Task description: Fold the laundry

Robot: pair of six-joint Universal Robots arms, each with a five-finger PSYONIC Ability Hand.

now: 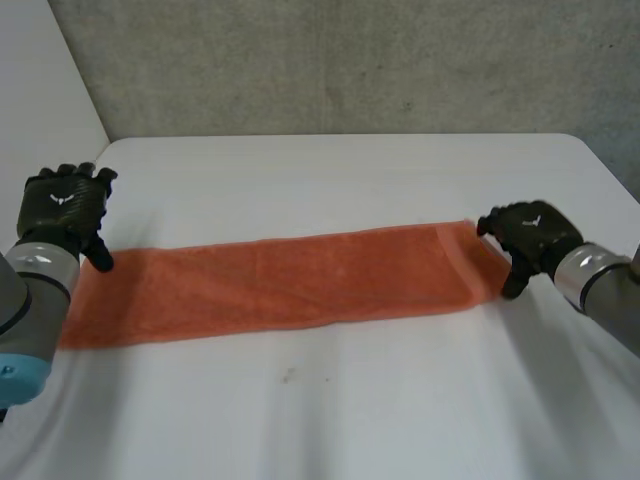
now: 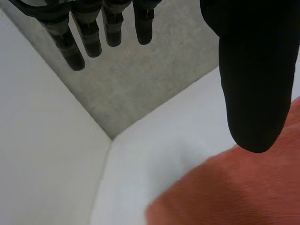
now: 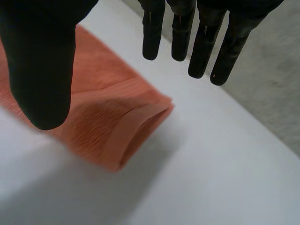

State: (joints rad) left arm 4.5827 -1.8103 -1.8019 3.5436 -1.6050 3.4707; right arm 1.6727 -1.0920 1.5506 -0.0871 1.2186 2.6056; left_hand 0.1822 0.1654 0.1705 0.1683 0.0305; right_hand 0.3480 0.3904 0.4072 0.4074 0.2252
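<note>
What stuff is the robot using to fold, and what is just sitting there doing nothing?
For the job:
- orange towel, lying long and flat
- left hand, open at one end of the towel
- right hand, open at the other end

Just there:
- white table
- grey wall
- small dark speck on the table

The left hand (image 1: pixel 62 205) is at the left end of the towel (image 1: pixel 280 280), near its far corner, with the back of the hand turned up. Its fingers (image 2: pixel 93 37) are straight and spread, apart from the thumb (image 2: pixel 253 84), which points down at the towel's edge. They hold nothing. The left arm (image 1: pixel 25 310) stands over the same end. The right hand (image 1: pixel 528 238) is at the towel's right end. Its fingers (image 3: pixel 204 42) are also straight, the thumb (image 3: pixel 42 65) is over the towel, and nothing is pinched. The right arm (image 1: pixel 600 290) reaches in from beyond that end.
</note>
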